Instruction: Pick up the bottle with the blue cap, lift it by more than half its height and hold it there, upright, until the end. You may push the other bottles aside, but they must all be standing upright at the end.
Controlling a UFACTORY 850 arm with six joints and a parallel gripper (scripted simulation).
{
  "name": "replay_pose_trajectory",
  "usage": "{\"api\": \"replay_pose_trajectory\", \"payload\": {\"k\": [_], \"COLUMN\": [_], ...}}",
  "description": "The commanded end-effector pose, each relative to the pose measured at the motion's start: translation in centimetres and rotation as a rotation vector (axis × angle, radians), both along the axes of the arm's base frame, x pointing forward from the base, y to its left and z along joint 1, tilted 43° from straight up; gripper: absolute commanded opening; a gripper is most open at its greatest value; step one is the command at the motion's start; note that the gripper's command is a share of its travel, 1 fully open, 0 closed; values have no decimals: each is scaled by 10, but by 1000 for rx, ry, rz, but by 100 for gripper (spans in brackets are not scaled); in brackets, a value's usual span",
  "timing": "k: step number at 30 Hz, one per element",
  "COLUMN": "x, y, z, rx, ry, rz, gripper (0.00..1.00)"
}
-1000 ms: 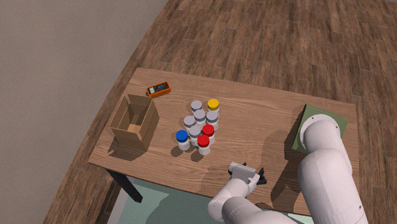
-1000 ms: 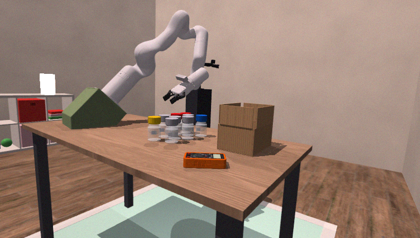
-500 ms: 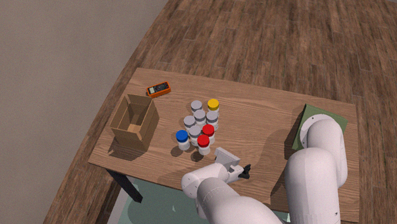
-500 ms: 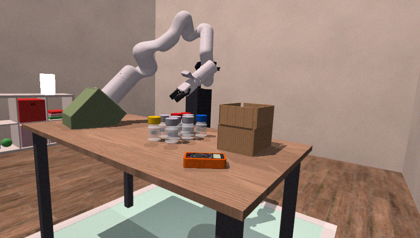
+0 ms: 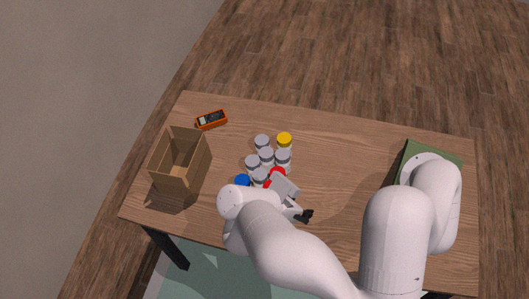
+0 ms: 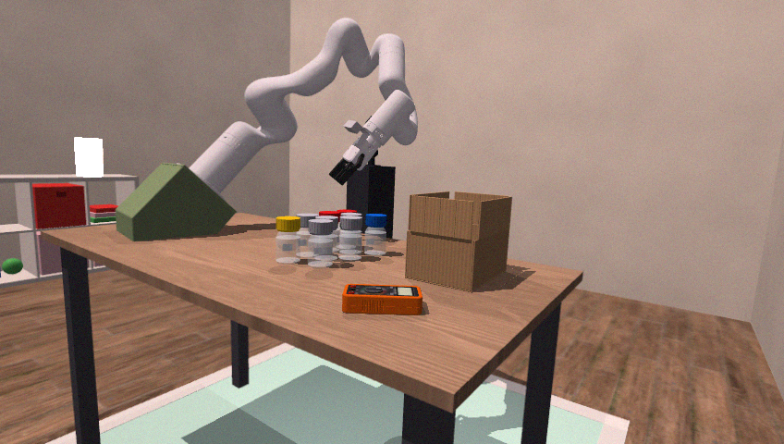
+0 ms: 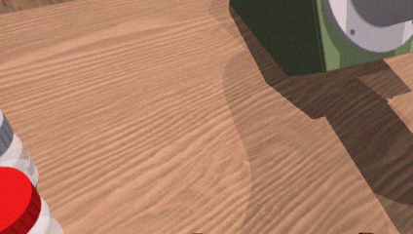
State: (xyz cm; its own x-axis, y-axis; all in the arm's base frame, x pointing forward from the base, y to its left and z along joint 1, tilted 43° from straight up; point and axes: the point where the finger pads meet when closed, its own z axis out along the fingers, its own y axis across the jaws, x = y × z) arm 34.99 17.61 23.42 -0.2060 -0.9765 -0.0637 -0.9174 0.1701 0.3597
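Blue-capped bottle (image 6: 375,233) upright, cap up, seemingly untouched; end effector (image 6: 342,170) above, mostly open, empty.

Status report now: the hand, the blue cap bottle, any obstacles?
Hand open, empty, above the cluster. Blue cap bottle upright on table, at cluster edge near cardboard box. Gray-capped bottle close beside it.

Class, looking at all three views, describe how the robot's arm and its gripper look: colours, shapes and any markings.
The arm is smooth and glossy white, built of thick rounded tubular links with bulbous joints and faint seam lines; no cables or markings show. It rises from a green wedge-shaped base. The gripper has a light grey boxy body and short black fingers.
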Motion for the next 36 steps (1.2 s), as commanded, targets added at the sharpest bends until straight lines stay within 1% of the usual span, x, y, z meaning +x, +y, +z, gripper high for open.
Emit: {"api": "replay_pose_trajectory", "payload": {"k": [1, 12, 13, 15, 16, 27, 29, 30, 32, 33, 36], "x": [19, 75, 85, 85, 95, 150, 159, 168, 168, 177, 187], "y": [-6, -33, -39, -39, -46, -89, -99, -108, -108, -118, -130], "z": [4, 16, 18, 18, 21, 34, 37, 40, 40, 42, 46], "rx": [54, 205, 233, 233, 261, 411, 437, 463, 463, 487, 516], "ry": [15, 15, 11, 11, 4, -54, -69, -86, -86, -102, -124], "rz": [-45, -168, -189, -189, -210, -319, -338, -356, -356, -373, -394], "gripper": [79, 79, 79, 79, 79, 79, 79, 79, 79, 79, 79]}}
